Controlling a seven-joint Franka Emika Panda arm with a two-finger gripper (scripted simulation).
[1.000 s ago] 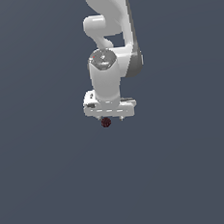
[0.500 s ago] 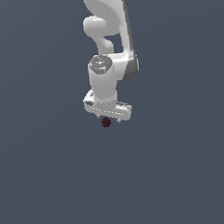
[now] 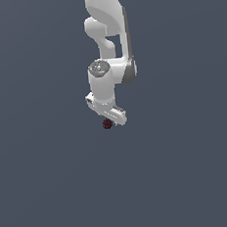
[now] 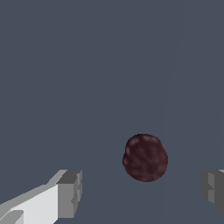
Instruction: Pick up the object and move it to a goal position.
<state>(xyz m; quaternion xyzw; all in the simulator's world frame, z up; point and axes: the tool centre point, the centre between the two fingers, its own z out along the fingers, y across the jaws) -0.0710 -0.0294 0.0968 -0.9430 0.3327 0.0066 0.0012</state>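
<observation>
We see the gripper spread open, fingers on either side of the dark red mottled ball without touching it. In the exterior view the ball sits just beneath the white hand. We judge it light, firm and prone to rolling; grasp across its widest middle.

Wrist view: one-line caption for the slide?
Open gripper with fingers apart, dark red ball between them, untouched, against plain grey ground.
</observation>
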